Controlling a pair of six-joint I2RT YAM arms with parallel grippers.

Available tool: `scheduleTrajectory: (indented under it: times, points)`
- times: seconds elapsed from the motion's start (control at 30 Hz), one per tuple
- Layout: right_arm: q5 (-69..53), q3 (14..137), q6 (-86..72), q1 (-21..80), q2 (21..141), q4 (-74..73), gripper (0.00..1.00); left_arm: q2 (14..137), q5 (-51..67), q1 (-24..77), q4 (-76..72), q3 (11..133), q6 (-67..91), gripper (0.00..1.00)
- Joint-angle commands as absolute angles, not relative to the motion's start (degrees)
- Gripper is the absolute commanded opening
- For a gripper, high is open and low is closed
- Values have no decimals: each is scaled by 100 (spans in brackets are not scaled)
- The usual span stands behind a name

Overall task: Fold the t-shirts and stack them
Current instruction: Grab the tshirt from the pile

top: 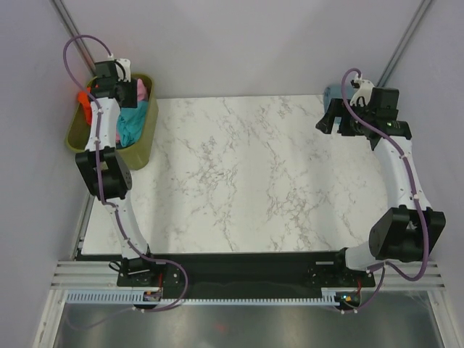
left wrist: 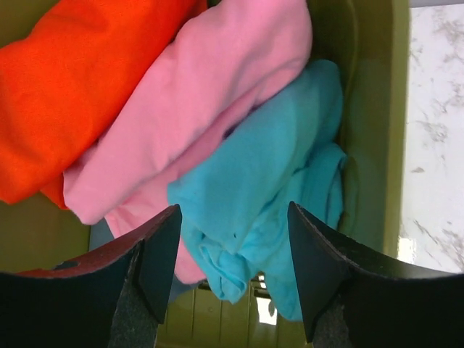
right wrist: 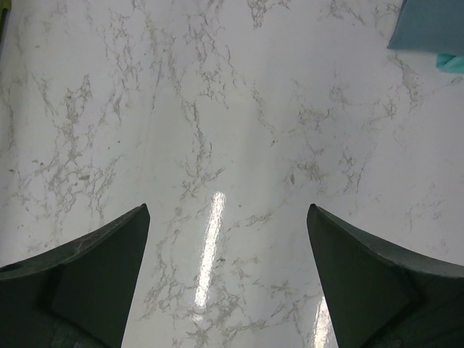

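Several t-shirts lie bunched in the olive tub (top: 142, 155): an orange one (left wrist: 80, 87), a pink one (left wrist: 210, 94) and a turquoise one (left wrist: 268, 167). My left gripper (left wrist: 233, 212) is down inside the tub (left wrist: 370, 109), open. A hanging fold of the turquoise tee sits between its fingers. From above, the left gripper (top: 123, 90) covers part of the pile, with turquoise cloth (top: 133, 119) showing beside it. A folded slate-blue tee (right wrist: 428, 25) lies at the table's far right corner. My right gripper (right wrist: 228, 212) hovers open over bare marble near it, holding nothing.
The tub stands on the marble table's (top: 239, 181) far left corner. The right gripper (top: 335, 119) hangs beside the slate-blue tee (top: 333, 94). A turquoise scrap (right wrist: 453, 61) peeks out by that tee. Grey walls close in the back and sides.
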State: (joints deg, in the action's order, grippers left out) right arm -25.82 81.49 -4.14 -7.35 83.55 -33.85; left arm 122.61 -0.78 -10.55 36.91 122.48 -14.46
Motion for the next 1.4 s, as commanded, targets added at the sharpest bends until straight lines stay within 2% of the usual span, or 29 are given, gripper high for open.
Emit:
scheduleTrajectory:
  times: [0.0,0.17,0.47,0.63,0.7,0.77,0.8,0.97,1.13,1.37]
  points:
    - [-2698,8367,-273,-747,8542,-3226,98,12550,-562,-1116,3314,12857,-1582,67]
    - [-2707,8464,-255,-747,8797,-3191,98,13069,-703,-1169,2971,13350,-1670,66]
    - [-2681,8754,-220,-747,9166,-3138,98,13692,-914,-1195,2611,13509,-2083,63]
    - [-2654,8921,-193,-747,9264,-3129,98,13869,-897,-1204,2540,13526,-2188,50]
    - [-2654,8921,-185,-756,9255,-3138,98,13896,-888,-1204,2549,13535,-2188,38]
    - [-2654,8903,-185,-747,9237,-3129,98,13878,-1001,-1204,2566,13535,-2093,17]
    - [-2654,8869,-176,-756,9220,-3138,98,13861,-1054,-1204,2558,13518,-1944,12]
    - [-2645,8702,-158,-747,9080,-3129,98,13422,-819,-1195,2908,13430,-1574,2]
    - [-2654,8622,-167,-747,8991,-3085,98,12492,217,-1116,3445,13325,-959,2]
    - [-2733,8605,-228,-756,8895,-3067,98,10777,1571,-984,3603,12535,-168,2]
